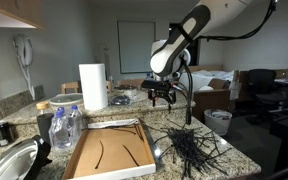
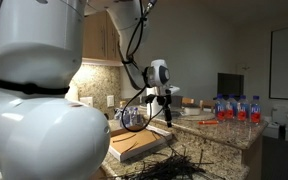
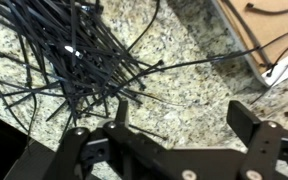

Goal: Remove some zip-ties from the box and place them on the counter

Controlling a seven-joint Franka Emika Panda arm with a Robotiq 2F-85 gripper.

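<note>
Black zip-ties [image 3: 74, 60] heaped on counter [image 3: 189, 92]; spread fingers [image 3: 246, 122] clearest in wrist view.

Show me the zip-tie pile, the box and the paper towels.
zip-tie pile [image 1: 189, 150], in an exterior view, heap's middle
box [image 1: 114, 152], in an exterior view, bare floor
paper towels [image 1: 93, 87], in an exterior view, roll's side

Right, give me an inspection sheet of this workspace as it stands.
Surface: speckled granite counter.
Job's things: shallow cardboard box holds a few leftover ties; big zip-tie pile lies on the counter beside it.
Clutter: paper towel roll, water bottles.
Grippers: gripper open, empty, above the pile.
Cables: black cable loops off the arm by the gripper.
Surroundings: wall phone, office chair, bin.
</note>
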